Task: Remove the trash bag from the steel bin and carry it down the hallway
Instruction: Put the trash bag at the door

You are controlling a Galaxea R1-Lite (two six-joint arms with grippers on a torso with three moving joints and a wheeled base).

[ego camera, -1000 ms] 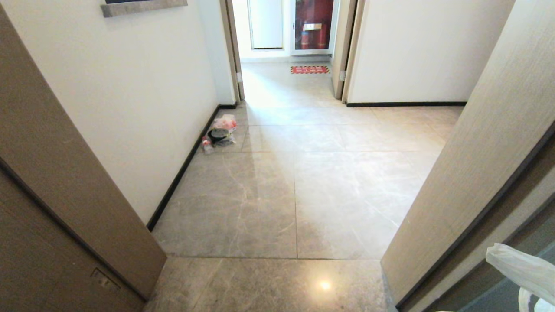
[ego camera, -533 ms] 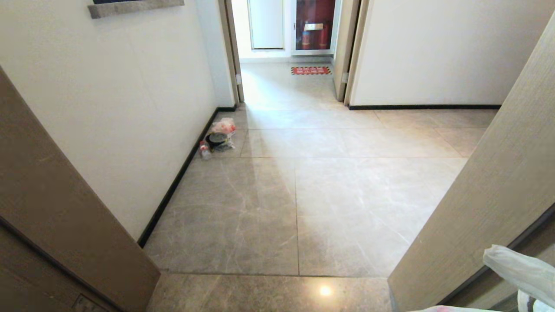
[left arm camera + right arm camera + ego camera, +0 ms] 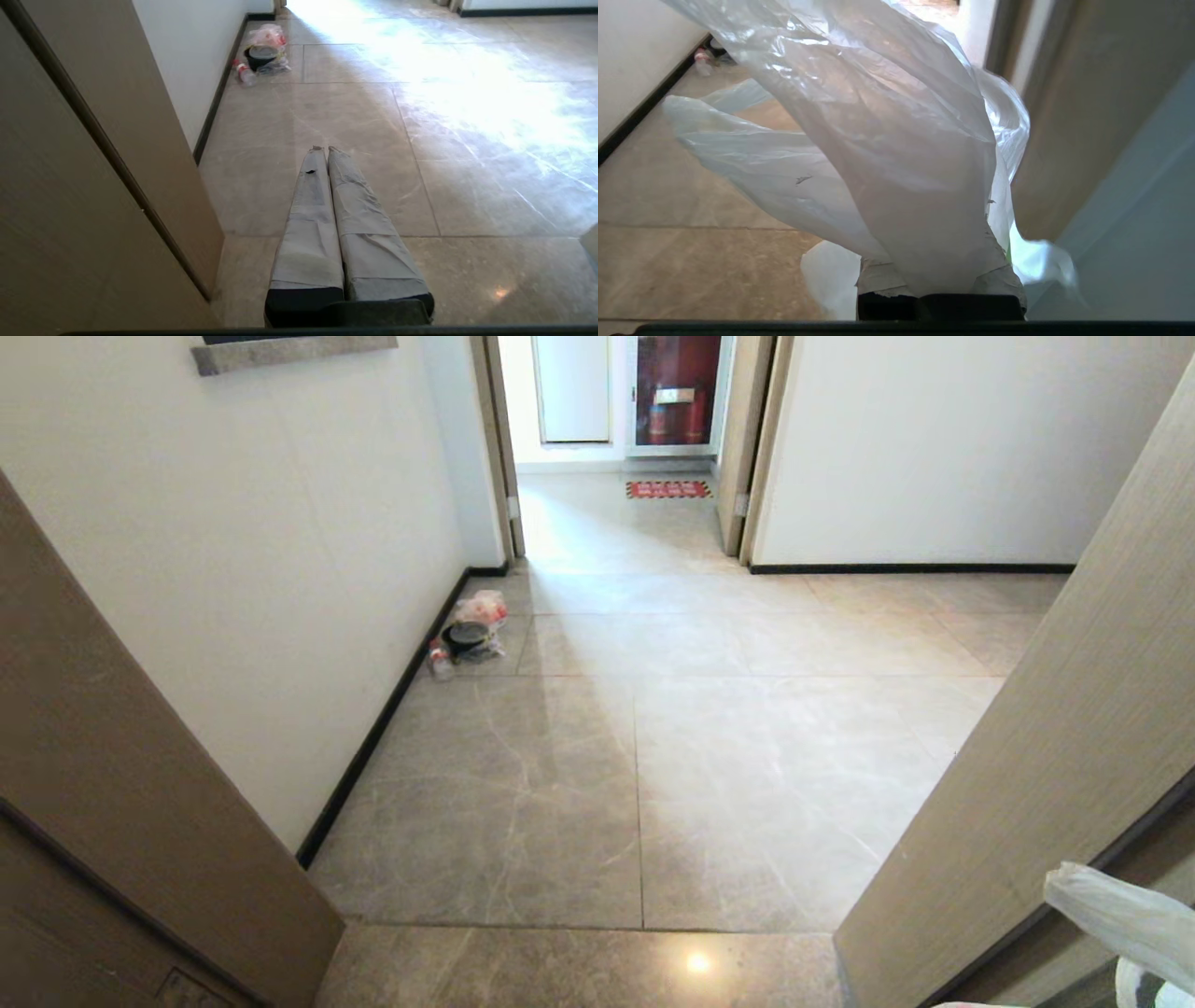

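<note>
The trash bag (image 3: 896,140), thin translucent white plastic, billows up in front of my right gripper (image 3: 941,275), which is shut on its gathered top; the fingertips are hidden under the plastic. A fold of the bag (image 3: 1120,919) shows at the head view's lower right corner. My left gripper (image 3: 325,149) is shut and empty, pointing level over the floor tiles. The hallway (image 3: 635,756), with beige-grey marbled tiles and white walls, stretches ahead through the doorway. The steel bin is out of view.
Wood door frames stand close on the left (image 3: 140,803) and right (image 3: 1055,737). A small red-printed bag with a black round container (image 3: 471,630) and a bottle lies by the left wall's baseboard. A red mat (image 3: 668,489) lies beyond the far doorway.
The whole head view shifted a little forward through the doorway, so the camera moved. The bag stays in the right gripper, and neither arm has moved.
</note>
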